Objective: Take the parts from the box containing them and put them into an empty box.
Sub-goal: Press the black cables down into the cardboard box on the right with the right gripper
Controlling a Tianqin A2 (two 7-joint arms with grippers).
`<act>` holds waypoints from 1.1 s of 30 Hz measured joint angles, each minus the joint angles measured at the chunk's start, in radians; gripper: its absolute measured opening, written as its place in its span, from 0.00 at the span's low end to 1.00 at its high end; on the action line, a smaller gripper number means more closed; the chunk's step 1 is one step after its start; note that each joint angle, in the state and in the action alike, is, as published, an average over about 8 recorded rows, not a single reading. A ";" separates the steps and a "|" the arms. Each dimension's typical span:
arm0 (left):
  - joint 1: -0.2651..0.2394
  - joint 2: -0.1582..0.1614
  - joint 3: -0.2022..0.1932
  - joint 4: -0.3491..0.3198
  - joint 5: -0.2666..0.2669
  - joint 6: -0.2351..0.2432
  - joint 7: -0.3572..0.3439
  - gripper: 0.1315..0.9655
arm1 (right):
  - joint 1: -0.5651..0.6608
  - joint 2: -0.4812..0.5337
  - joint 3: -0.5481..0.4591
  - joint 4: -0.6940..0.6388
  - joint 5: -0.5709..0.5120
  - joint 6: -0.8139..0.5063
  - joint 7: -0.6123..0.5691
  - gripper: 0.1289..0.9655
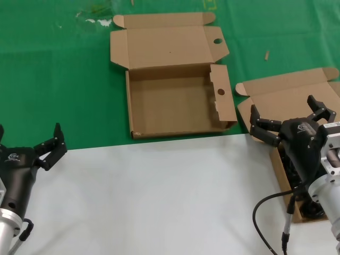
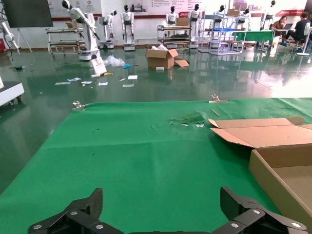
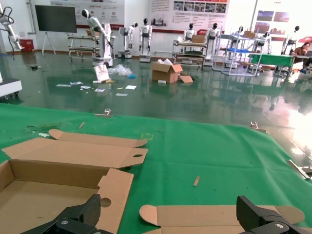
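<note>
Empty box [image 1: 178,103] lies open at the table's [image 1: 53,69] far centre; the parts box [image 1: 276,101] lies at right, mostly hidden by the arm. Right gripper [image 1: 289,119] hovers above it, fingers apart. Left gripper [image 1: 32,146] hovers at near left, fingers apart.

A glossy dark-green floor [image 2: 146,73] reflects light; white humanoid robots [image 3: 145,34] and metal racks [image 3: 192,48] line the far wall [image 3: 122,7].
</note>
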 joint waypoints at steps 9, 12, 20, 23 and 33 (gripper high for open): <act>0.000 0.000 0.000 0.000 0.000 0.000 0.000 0.78 | 0.000 0.000 0.000 0.000 0.000 0.000 0.000 1.00; 0.000 0.000 0.000 0.000 0.000 0.000 0.000 0.71 | 0.000 0.000 0.000 0.000 0.000 0.000 0.000 1.00; 0.000 0.000 0.000 0.000 0.000 0.000 0.000 0.50 | -0.006 -0.004 0.010 0.000 0.000 -0.002 -0.003 1.00; 0.000 0.000 0.000 0.000 0.000 0.000 0.000 0.40 | -0.018 -0.015 0.030 -0.001 0.000 -0.008 -0.010 1.00; 0.000 0.000 0.000 0.000 0.000 0.000 0.000 0.17 | -0.043 -0.015 0.076 0.007 0.000 -0.039 -0.033 1.00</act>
